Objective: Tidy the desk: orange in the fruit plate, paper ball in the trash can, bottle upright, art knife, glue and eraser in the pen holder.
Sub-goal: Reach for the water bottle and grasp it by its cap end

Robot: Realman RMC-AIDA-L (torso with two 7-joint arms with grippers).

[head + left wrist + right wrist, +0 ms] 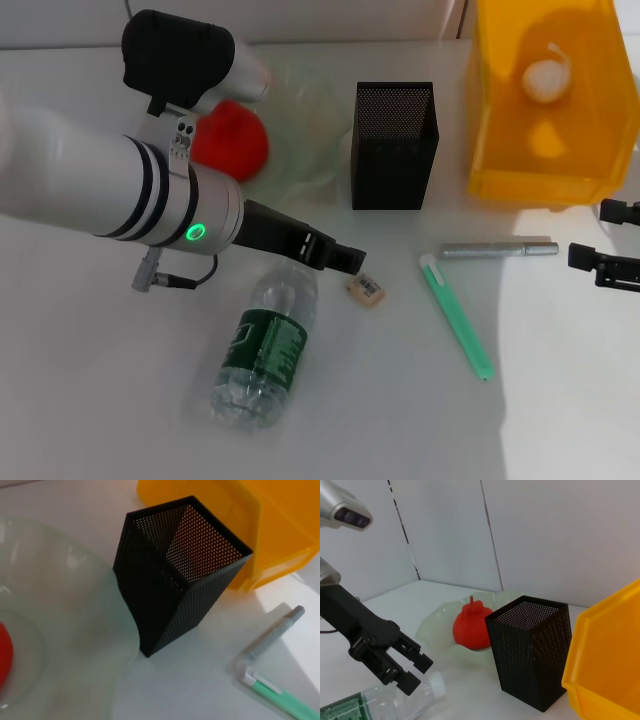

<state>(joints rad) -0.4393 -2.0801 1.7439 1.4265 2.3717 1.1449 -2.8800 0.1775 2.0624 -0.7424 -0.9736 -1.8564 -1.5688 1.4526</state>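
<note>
Two jaws: left gripper (pixel 345 260) hovering open, empty, over bottle (pixel 265 345) cap; eraser (pixel 365 288) lying just beyond jaws. Right gripper (pixel 590 262) idling, jaws open. Advice: be straddling neck squarely before closing.

The orange (pixel 232 140) sits in my pale green plate (pixel 310 150), far left. The black mesh holder (pixel 394 145) stands right of it, the yellow bin (pixel 545 100) with its paper ball (pixel 546 78) farther right. The bottle (pixel 265 345) lies flat nearby, the tan eraser (pixel 366 288) just right of its cap.
</note>
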